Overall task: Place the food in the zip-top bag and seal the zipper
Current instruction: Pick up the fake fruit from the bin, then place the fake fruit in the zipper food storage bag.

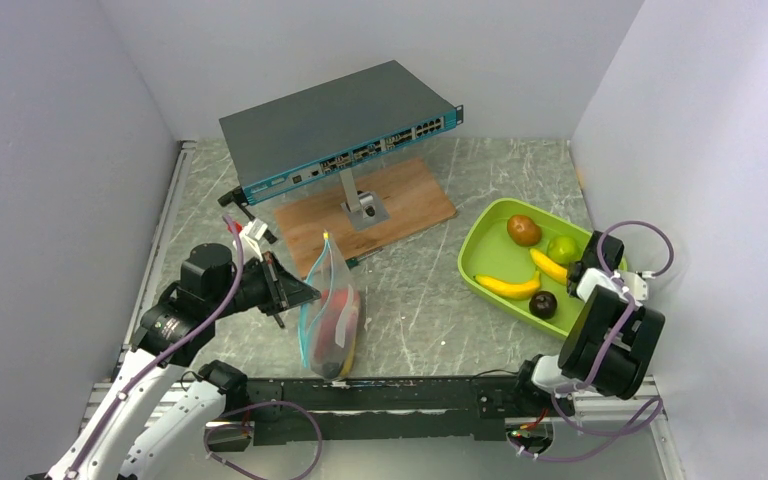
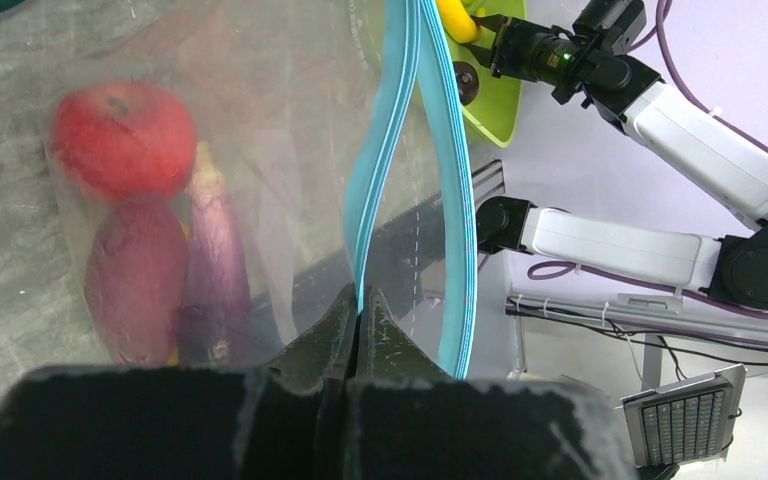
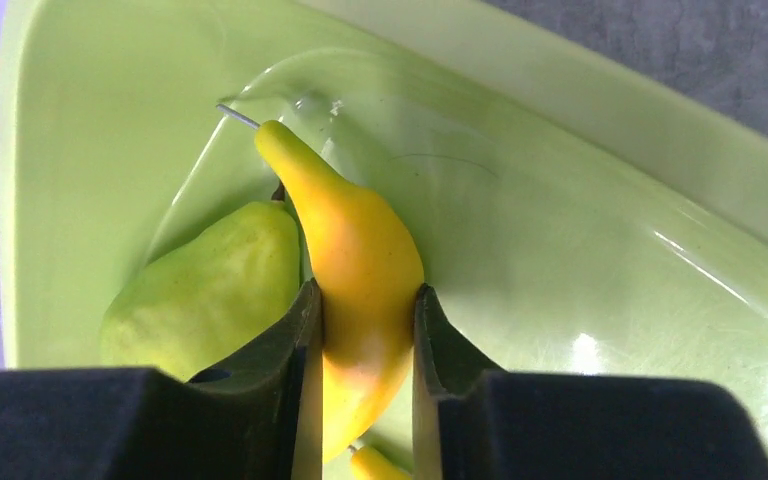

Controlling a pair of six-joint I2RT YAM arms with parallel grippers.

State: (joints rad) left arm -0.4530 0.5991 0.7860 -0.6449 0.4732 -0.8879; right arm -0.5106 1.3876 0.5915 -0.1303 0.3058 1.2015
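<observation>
The clear zip-top bag (image 1: 332,312) stands upright on the table. Through its plastic I see a red apple (image 2: 123,140), a reddish piece (image 2: 135,280) and a purple eggplant (image 2: 212,270). My left gripper (image 2: 360,300) is shut on one side of the teal zipper (image 2: 385,150), and the mouth gapes beside it. My right gripper (image 3: 365,300) is down in the lime-green tray (image 1: 472,250), its fingers pressed against both sides of a yellow banana (image 3: 360,240). A green pear (image 3: 210,290) lies against the banana's left side.
The tray also holds a second banana (image 1: 508,287), a brown round fruit (image 1: 524,230) and a dark round fruit (image 1: 543,304). A network switch (image 1: 340,130) on a stand over a wooden board (image 1: 410,195) sits behind the bag. Walls close both sides.
</observation>
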